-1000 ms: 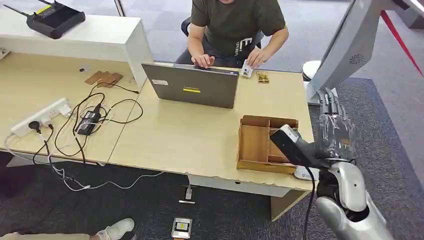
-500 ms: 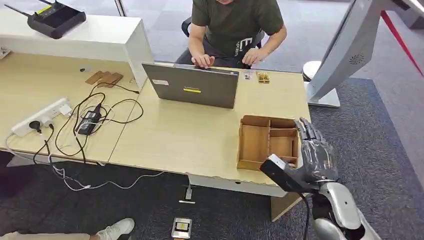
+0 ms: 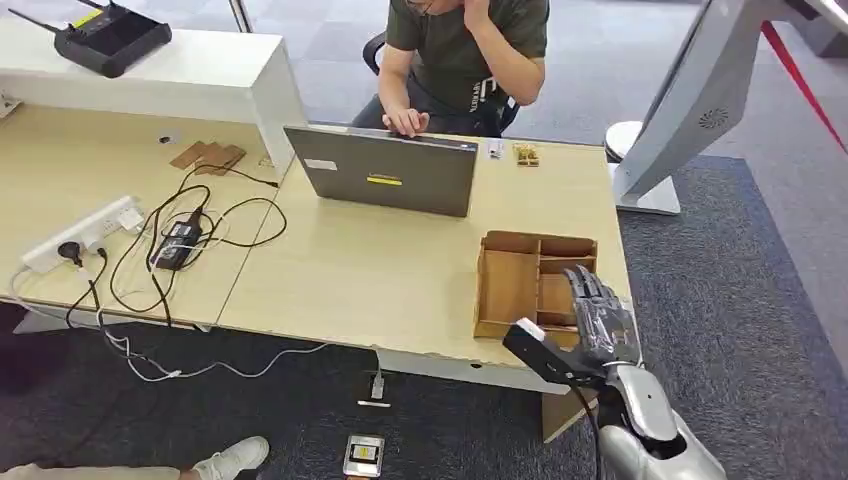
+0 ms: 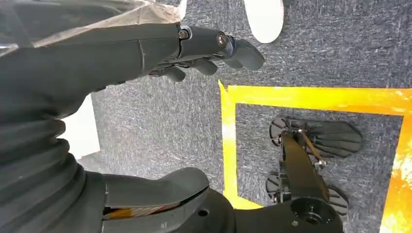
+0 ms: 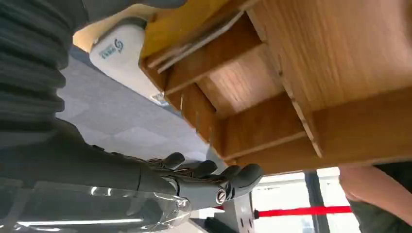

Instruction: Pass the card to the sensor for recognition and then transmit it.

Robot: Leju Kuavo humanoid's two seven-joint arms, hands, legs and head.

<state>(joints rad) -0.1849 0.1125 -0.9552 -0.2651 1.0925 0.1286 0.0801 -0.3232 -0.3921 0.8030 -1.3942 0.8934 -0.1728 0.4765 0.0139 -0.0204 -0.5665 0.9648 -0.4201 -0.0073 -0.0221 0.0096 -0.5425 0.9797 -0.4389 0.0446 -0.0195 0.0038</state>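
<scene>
While right hand [image 3: 600, 318] hovers over wooden tray [image 3: 508, 285], fingers spread, holding nothing, left hand [image 4: 145, 46] likewise empty above floor.

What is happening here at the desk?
The robot's right hand is over the right-hand compartments of the wooden tray at the desk's front edge, fingers extended and holding nothing. The left hand hangs down over the carpet. A person sits behind the laptop. No card can be picked out in the tray.
</scene>
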